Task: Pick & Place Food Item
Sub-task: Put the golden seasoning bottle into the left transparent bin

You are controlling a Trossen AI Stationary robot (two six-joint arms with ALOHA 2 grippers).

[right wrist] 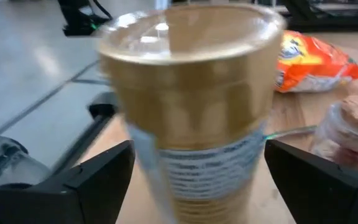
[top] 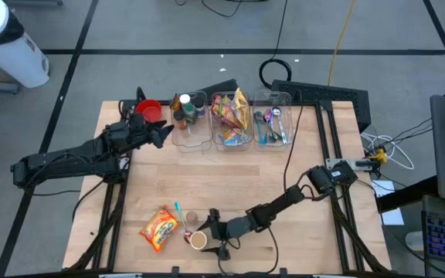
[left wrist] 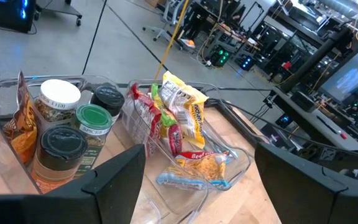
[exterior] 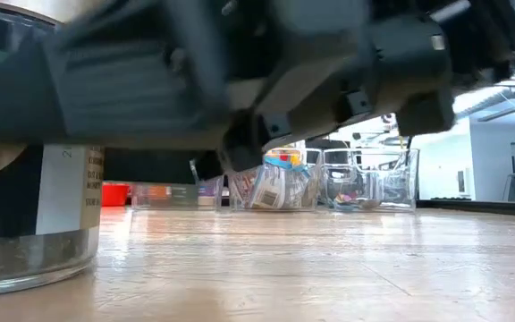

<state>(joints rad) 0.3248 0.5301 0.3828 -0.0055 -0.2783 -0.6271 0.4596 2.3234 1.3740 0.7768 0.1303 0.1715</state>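
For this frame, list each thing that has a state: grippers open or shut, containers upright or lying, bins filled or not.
right gripper: open, fingers either side of the jar
gold-lidded jar: upright, lid on, not gripped
left gripper: open, hovering by the bins
orange snack bag: lying flat on the table
spice bin: holds upright capped jars
snack bin: filled with packets
utensil bin: holds utensils

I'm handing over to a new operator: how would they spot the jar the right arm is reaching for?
Look along the wooden table's near edge, where the right gripper has its open fingers either side of a gold-lidded glass jar. The orange snack bag lies flat beside it; the jar is round and stands upright.
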